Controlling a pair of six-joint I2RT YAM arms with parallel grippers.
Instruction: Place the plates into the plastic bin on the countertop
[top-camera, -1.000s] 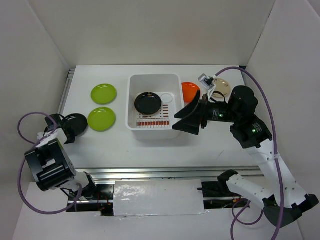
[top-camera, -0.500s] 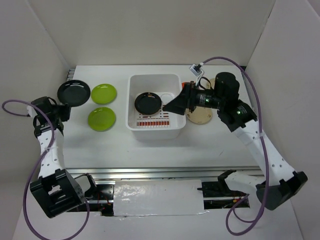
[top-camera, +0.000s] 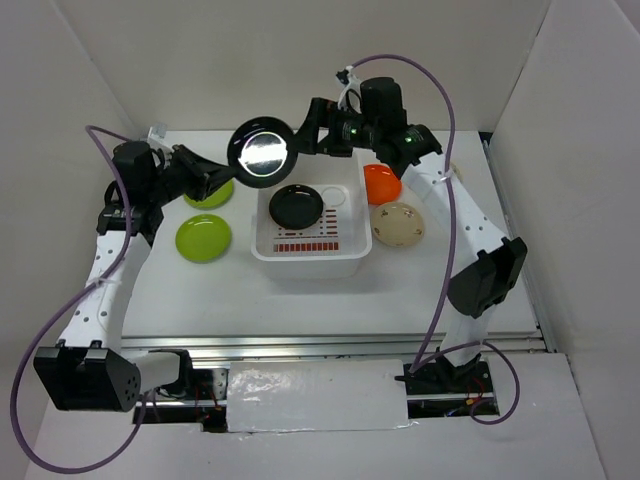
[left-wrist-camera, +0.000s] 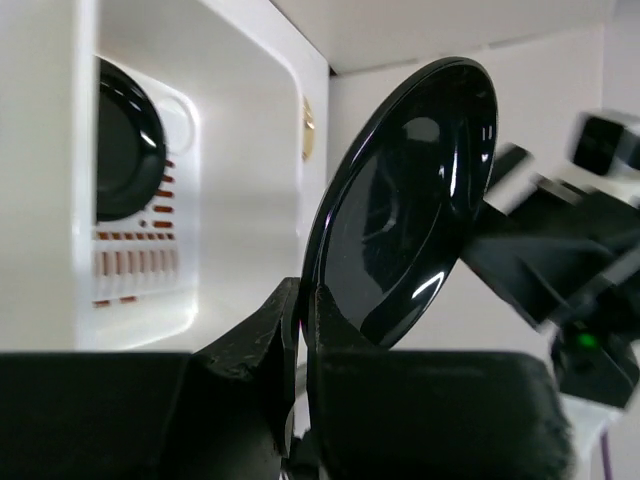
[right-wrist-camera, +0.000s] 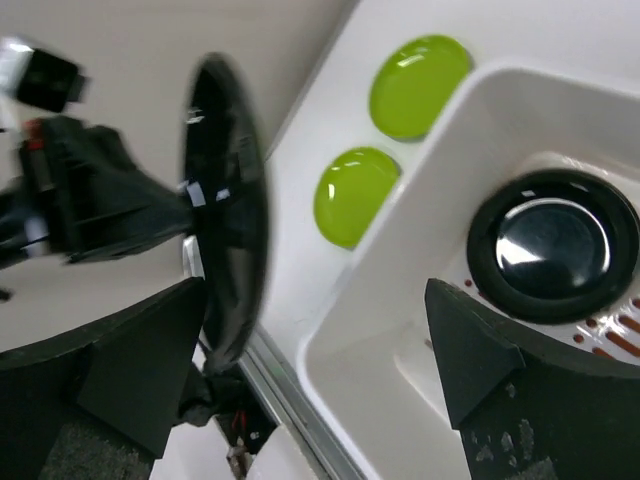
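Note:
My left gripper (top-camera: 222, 172) is shut on the rim of a glossy black plate (top-camera: 262, 150), holding it raised and tilted above the back left corner of the white plastic bin (top-camera: 345, 165). In the left wrist view the fingers (left-wrist-camera: 270, 330) pinch that black plate (left-wrist-camera: 400, 200) at its lower edge. My right gripper (top-camera: 305, 140) hangs open just to the right of it; its wrist view shows the plate (right-wrist-camera: 225, 220) edge-on beside the left finger (right-wrist-camera: 150, 370). A second black plate (top-camera: 296, 205) lies in the bin. Two lime green plates (top-camera: 203, 238) (right-wrist-camera: 420, 85) rest on the countertop (top-camera: 300, 300).
An orange plate (top-camera: 381, 182) and a cream plate (top-camera: 398, 224) lie on the countertop right of the bin. White walls close in the back and both sides. A metal rail (top-camera: 340, 345) runs along the front edge.
My left arm has swung up and to the right, carrying the black plate from the far left to above the bin's corner. My right arm has moved back and left to beside that plate.

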